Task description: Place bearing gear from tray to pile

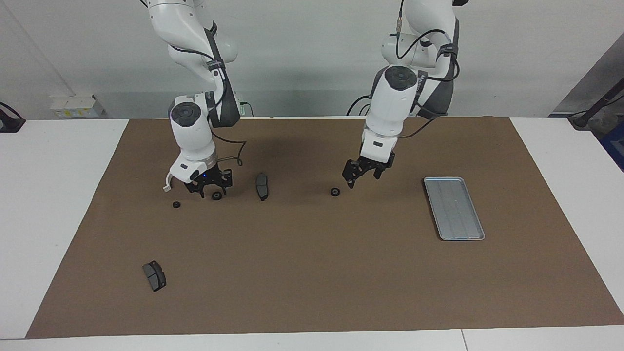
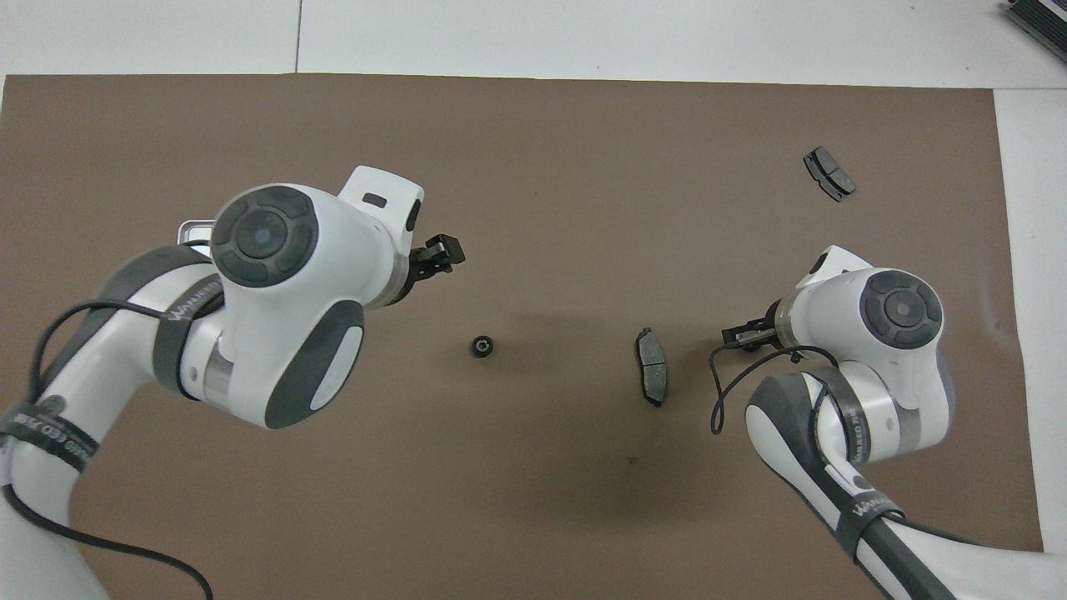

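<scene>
Currently you see one small black round gear (image 1: 335, 192) on the mat at frame centre, just beside the open left hand (image 1: 362, 178); another (image 1: 216, 196) lies under the open right hand (image 1: 209, 187). The silver ridged tray (image 1: 454, 208) sits centre-right.

Partly legible "WANKWU"-like lettering on right arm's black band (image 2: 867, 506).

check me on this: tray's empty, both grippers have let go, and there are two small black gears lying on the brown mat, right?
Not quite: three gears lie on the mat. The facing view shows one beside the left gripper, one under the right gripper and one near the white arc. The tray is empty, and neither gripper holds anything.
</scene>
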You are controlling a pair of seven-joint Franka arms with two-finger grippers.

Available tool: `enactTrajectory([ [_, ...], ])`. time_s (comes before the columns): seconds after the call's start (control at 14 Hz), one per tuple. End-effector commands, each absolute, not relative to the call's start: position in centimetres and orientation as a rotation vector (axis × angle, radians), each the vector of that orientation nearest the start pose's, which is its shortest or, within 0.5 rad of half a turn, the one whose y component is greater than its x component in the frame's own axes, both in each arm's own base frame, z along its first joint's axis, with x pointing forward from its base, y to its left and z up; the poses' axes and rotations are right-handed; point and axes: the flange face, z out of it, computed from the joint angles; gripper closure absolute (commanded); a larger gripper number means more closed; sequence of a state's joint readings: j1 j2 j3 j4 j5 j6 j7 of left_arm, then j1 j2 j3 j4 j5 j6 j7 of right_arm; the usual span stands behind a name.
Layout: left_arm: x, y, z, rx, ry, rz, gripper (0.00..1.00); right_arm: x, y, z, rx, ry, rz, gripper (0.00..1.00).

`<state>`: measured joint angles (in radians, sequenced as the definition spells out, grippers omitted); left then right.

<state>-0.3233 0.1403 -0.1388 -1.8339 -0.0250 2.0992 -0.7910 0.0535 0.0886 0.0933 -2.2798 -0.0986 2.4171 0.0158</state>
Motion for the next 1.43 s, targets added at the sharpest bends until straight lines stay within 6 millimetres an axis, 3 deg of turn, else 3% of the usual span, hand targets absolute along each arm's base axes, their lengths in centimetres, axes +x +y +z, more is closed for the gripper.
enactTrajectory([
  [0.0,56.5,-22.6,49.1,-3.196,-0.456,-0.041,0.00,53.3,9.7,34.5,-3.148,-0.312,-0.168,0.02],
  [0.29,57.4,-14.3,54.0,-3.205,-0.126,0.165,0.01,53.0,16.7,36.2,-3.122,-0.163,-0.191,0.00],
  [0.43,57.0,-10.4,56.4,-3.204,-0.113,0.137,0.00,53.1,19.2,36.3,-3.113,-0.128,-0.197,0.00],
  [0.57,56.1,-7.9,58.6,-3.200,-0.104,0.100,0.00,52.9,23.7,36.0,-3.098,-0.090,-0.195,0.00],
  [0.79,56.3,-6.2,60.8,-3.105,-0.065,-0.003,0.00,51.5,29.3,35.1,-3.084,-0.011,-0.180,0.00],
  [0.93,57.2,-5.9,62.0,-3.111,-0.048,-0.079,0.00,51.2,32.3,35.5,-3.067,0.032,-0.193,0.00],
  [1.07,58.4,-4.5,63.0,-3.111,0.010,-0.195,0.00,51.0,36.4,34.3,-3.064,0.068,-0.180,0.00],
  [1.21,58.6,-4.5,63.2,-3.114,0.020,-0.246,0.00,52.0,40.2,33.1,-3.095,0.115,-0.178,0.00],
  [1.36,58.2,-4.7,62.2,-3.115,0.019,-0.208,0.00,52.8,42.9,31.9,-3.115,0.147,-0.193,0.01],
])
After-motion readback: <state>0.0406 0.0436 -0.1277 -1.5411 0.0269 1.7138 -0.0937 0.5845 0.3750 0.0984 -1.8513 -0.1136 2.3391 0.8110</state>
